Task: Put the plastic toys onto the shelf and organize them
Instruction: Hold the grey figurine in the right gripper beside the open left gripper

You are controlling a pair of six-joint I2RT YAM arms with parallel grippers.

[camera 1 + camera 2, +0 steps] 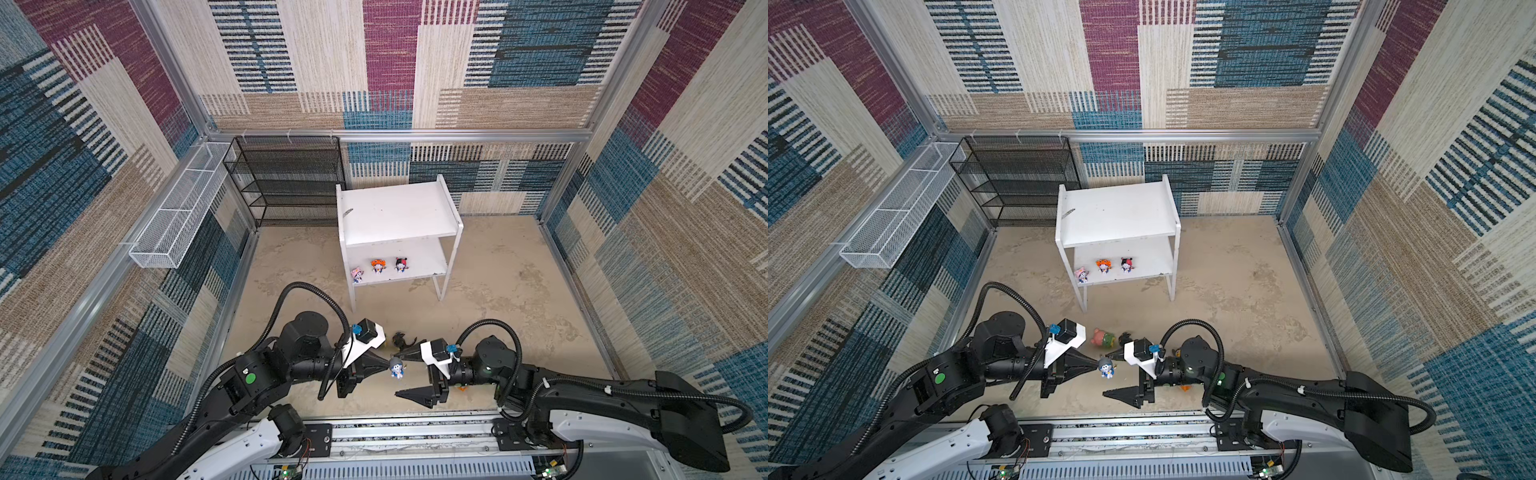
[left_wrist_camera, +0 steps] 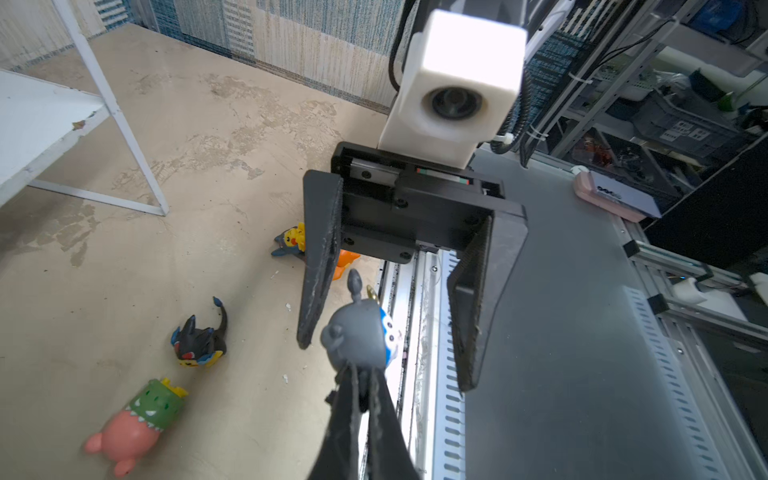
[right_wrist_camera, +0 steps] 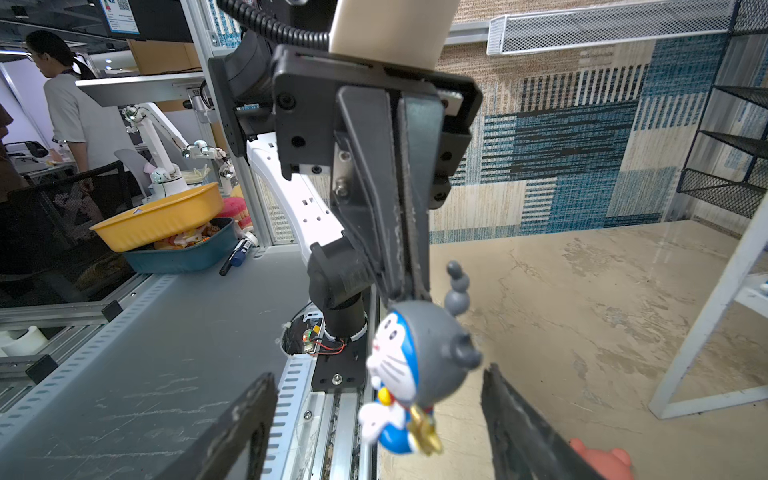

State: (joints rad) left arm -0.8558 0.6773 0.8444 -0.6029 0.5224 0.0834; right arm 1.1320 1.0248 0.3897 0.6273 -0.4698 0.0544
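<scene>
Left pincer: clamped shut on grey-hooded toy, held in air betw. the arms.
Right pincer: jaws wide, astride the toy, no grip.
Next: we hand the toy to right pincer first, then set it upright on shelf lower board, beside the 3 small toys.

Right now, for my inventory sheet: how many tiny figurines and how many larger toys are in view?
Tiny figurines: 4 (pink-hooded, orange-hooded, black-hooded on the shelf; grey-hooded in the left gripper)
Larger toys: 4 (pink-and-green toy, black toy, blue-hooded toy, orange toy, all on the floor)
Total: 8
</scene>
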